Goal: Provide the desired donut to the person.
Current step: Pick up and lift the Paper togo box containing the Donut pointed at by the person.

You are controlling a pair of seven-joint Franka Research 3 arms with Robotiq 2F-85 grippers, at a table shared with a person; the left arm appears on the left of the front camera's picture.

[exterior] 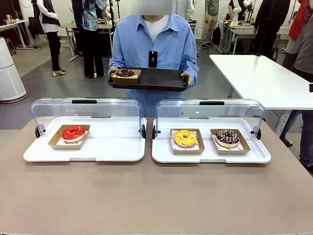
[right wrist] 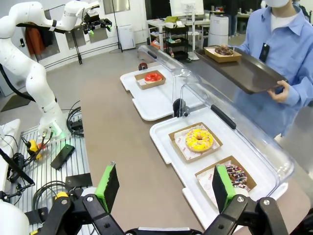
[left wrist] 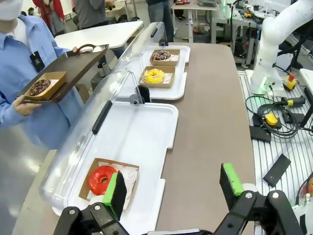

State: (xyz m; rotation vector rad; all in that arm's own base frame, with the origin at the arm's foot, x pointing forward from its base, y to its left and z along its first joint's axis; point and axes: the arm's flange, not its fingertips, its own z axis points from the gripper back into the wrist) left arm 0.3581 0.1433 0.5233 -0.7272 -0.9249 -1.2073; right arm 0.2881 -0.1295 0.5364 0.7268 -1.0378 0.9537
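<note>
Left hand [left wrist: 173,183], right hand [right wrist: 164,183] gape wide; person [exterior: 168,46] holds tray [exterior: 156,77]

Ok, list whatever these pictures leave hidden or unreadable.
Left wrist view: the red donut is partly covered by a green pad of the left gripper.
Right wrist view: the sprinkled chocolate donut sits partly behind a pad of the right gripper.
Front view: the print on the badge worn by the person is too small to read.
</note>
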